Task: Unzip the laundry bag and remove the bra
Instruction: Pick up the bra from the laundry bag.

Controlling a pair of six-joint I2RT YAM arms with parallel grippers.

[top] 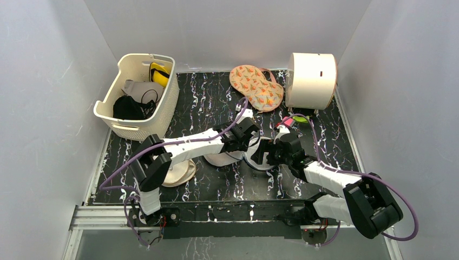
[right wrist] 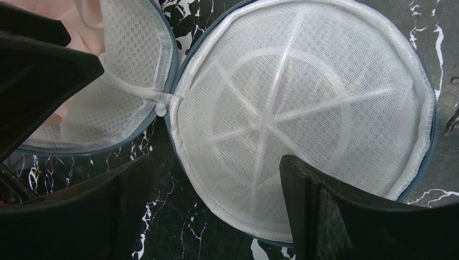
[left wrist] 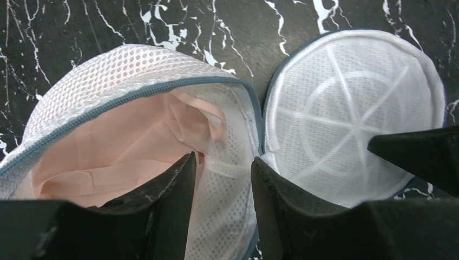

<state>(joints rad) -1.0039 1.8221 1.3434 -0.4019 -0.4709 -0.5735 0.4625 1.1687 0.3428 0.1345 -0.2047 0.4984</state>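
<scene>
The laundry bag [top: 258, 156] lies unzipped at mid-table, its two white mesh halves side by side and joined at a hinge. The left half [left wrist: 135, 70] holds the bra [left wrist: 124, 146], of which only pinkish-beige fabric shows. The right half [right wrist: 303, 97] is empty, ribs up. My left gripper [left wrist: 223, 158] is part open, still above the left half near the hinge, with neither finger inside yet. My right gripper [right wrist: 216, 160] is open over the near rim of the right half, holding nothing.
A cream basket [top: 162, 116] at the back left holds a black garment [top: 127, 107] and something yellow [top: 158, 74]. A beige round pouch [top: 181, 172] lies by the left arm. An orange patterned item [top: 256, 86] and a white drum [top: 311, 80] stand at the back right.
</scene>
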